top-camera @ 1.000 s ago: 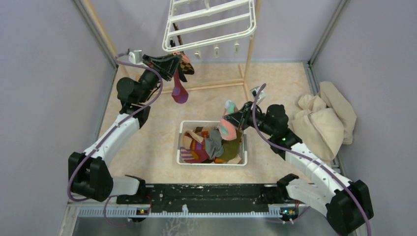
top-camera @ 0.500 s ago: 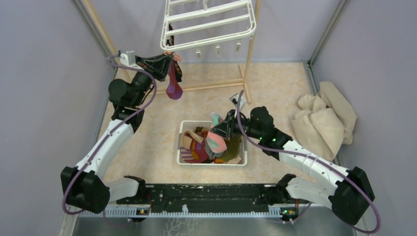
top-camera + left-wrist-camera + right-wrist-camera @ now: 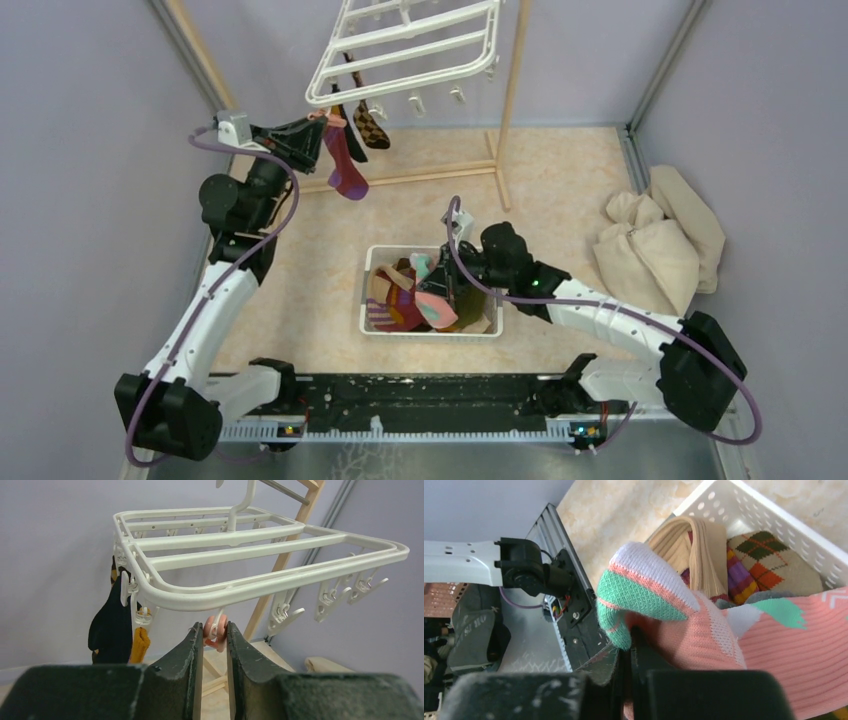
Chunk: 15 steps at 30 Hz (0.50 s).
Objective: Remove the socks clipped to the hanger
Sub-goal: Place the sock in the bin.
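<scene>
The white hanger [image 3: 410, 45] hangs tilted at the back. A purple sock [image 3: 345, 170], a black sock [image 3: 338, 100] and a brown argyle sock [image 3: 371, 126] dangle from its left rim. My left gripper [image 3: 318, 128] is raised to that rim. In the left wrist view it [image 3: 215, 627] is shut on a clip with a pinkish cuff in it, under the hanger [image 3: 225, 555]. The black sock [image 3: 112, 625] hangs to the left. My right gripper [image 3: 440, 285] is shut on the pink-and-mint sock [image 3: 704, 635], low over the basket [image 3: 432, 333].
The white slotted basket [image 3: 774, 525] holds several socks, among them argyle and striped ones. A beige cloth heap [image 3: 660, 245] lies at the right wall. The wooden pole rack [image 3: 510, 110] stands behind the basket. Several empty clips [image 3: 330, 597] hang from the hanger's right rim.
My left gripper moved left, and the hanger swung left and tilted with it. My right arm carried the pink-and-mint sock left and down onto the basket's pile.
</scene>
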Available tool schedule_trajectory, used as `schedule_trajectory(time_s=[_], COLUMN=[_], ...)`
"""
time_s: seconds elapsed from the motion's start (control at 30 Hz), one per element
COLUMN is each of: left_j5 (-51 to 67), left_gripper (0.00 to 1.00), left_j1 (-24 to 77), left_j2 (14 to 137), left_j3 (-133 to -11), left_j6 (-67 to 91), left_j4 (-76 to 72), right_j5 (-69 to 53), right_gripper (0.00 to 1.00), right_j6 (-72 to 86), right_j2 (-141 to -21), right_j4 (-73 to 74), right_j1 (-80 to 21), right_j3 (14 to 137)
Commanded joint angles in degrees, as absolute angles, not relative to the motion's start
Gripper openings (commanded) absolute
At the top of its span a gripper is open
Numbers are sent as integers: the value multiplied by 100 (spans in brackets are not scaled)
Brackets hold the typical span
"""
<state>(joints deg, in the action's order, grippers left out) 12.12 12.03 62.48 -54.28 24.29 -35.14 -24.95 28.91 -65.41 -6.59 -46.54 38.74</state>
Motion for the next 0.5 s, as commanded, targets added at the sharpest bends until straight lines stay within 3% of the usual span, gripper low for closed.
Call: schedule_trajectory(time_s=[0.0, 0.03, 0.17, 0.3, 0.47], left_j5=[1235, 1258, 1285, 1168, 1065], left_gripper=[26, 26, 37, 36, 34], left_j1=[1134, 1134, 1134, 1129, 1125], left_j2=[5932, 5904, 5813, 5695, 5473], left_j3=[-5319, -5324, -5379, -5370, -5392], left_j6=[2329, 2323, 2248, 2191, 2057], left_j4=[-3298, -3254, -3001, -2855, -2606], right_j5=[-2480, -2463, -2186, -1869, -1694], right_gripper=[7, 20, 48, 57, 59], right_j6=[2730, 2708, 2570, 2498, 2432], right_j2=[-6713, -6731, -6577, -6324, -6176], right_j4=[-690, -644, -267, 129, 418], right_j1=[-4737, -4738, -4744, -4738, -4737], right_j3=[4148, 4159, 4273, 4447, 4640])
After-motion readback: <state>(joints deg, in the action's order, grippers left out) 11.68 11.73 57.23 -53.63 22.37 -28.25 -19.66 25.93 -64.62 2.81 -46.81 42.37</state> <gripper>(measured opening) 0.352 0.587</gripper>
